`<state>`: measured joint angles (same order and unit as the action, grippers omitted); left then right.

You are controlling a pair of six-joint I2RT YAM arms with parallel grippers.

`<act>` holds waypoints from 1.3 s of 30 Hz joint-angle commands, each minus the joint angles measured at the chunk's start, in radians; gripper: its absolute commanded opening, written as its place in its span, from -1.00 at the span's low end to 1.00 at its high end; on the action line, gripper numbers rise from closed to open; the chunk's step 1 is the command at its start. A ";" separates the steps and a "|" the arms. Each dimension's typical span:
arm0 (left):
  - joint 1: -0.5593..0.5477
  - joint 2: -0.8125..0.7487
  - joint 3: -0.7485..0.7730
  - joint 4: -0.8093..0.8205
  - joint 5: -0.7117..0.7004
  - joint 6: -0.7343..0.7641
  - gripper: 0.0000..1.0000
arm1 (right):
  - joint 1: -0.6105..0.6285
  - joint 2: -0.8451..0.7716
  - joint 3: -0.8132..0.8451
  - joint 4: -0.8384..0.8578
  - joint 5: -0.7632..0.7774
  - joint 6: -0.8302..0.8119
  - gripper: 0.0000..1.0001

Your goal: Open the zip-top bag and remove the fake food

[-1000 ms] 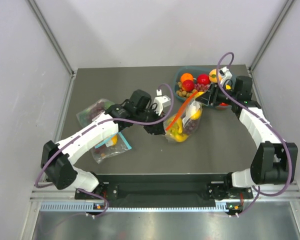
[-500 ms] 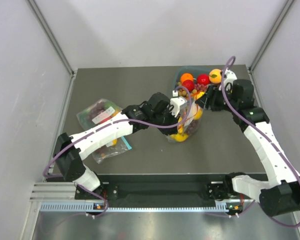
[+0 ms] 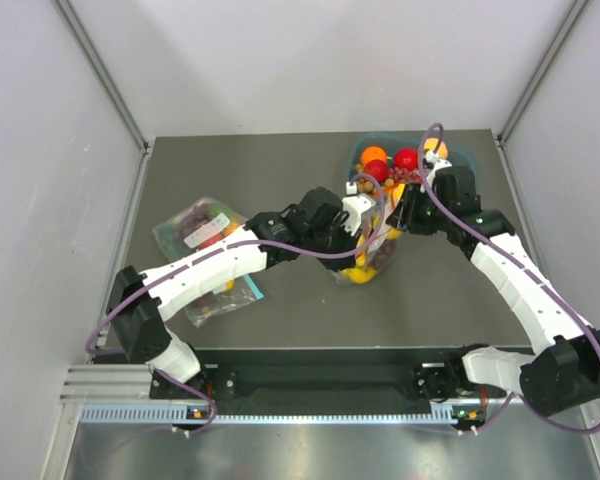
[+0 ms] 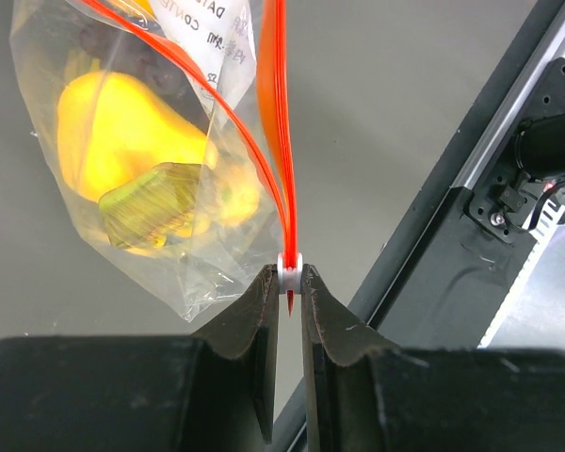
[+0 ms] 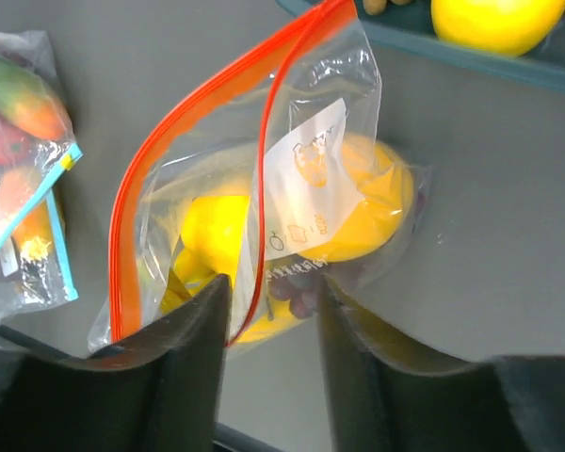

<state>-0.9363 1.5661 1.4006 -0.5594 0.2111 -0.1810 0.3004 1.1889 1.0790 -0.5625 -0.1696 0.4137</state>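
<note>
The zip-top bag (image 3: pixel 368 256) stands in the middle of the table, clear with a red-orange zip strip (image 4: pixel 275 113). My left gripper (image 4: pixel 289 273) is shut on the white slider (image 4: pixel 290 265) at the strip's end, holding it up above the bag (image 3: pixel 363 212). The bag's mouth gapes in the right wrist view. My right gripper (image 5: pixel 273 301) is open, its fingers either side of the bag's near lip below the white label patch (image 5: pixel 306 179). Inside lie the fake food: yellow lemon (image 5: pixel 377 202), banana (image 5: pixel 212 235) and dark grapes (image 5: pixel 299 292).
A teal bowl (image 3: pixel 462 156) of red, orange and yellow fruits stands at the back right, just behind my right gripper (image 3: pixel 398 215). Two clear bags with teal-blue strips (image 3: pixel 195 225) (image 3: pixel 225 290) lie at the left, under my left arm.
My left gripper has carried the slider right, bunching the stretched strip up over the bag. My right gripper has come from the bowl down to the bag's mouth.
</note>
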 commanded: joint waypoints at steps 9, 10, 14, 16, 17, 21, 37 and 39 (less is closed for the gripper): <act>-0.016 -0.052 0.009 0.023 -0.013 0.032 -0.42 | 0.045 0.074 -0.001 0.085 -0.011 0.037 -1.00; -0.016 -0.058 0.008 0.024 -0.021 0.029 -0.14 | 0.048 0.071 -0.001 0.085 -0.008 0.039 -1.00; -0.013 -0.089 -0.003 0.067 -0.068 -0.020 0.89 | 0.049 0.055 -0.005 0.075 0.005 0.033 -1.00; -0.003 -0.100 0.003 0.082 -0.079 -0.037 0.98 | 0.049 0.049 -0.004 0.058 0.004 0.025 -0.99; 0.007 -0.101 0.008 0.087 -0.075 -0.061 0.98 | 0.051 0.046 -0.005 0.053 0.007 0.020 -1.00; 0.067 -0.083 0.026 0.147 -0.042 -0.144 0.98 | 0.052 0.025 -0.013 0.033 0.008 0.013 -1.00; 0.080 0.138 0.152 0.266 -0.036 -0.267 0.98 | 0.062 -0.034 -0.064 0.018 0.004 0.019 -1.00; 0.080 0.159 0.161 0.263 -0.041 -0.264 0.98 | 0.063 -0.040 -0.067 0.016 0.004 0.016 -1.00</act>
<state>-0.8536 1.7065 1.5120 -0.3515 0.1669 -0.4248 0.3435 1.1847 1.0122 -0.5526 -0.1726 0.4381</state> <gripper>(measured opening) 0.991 0.006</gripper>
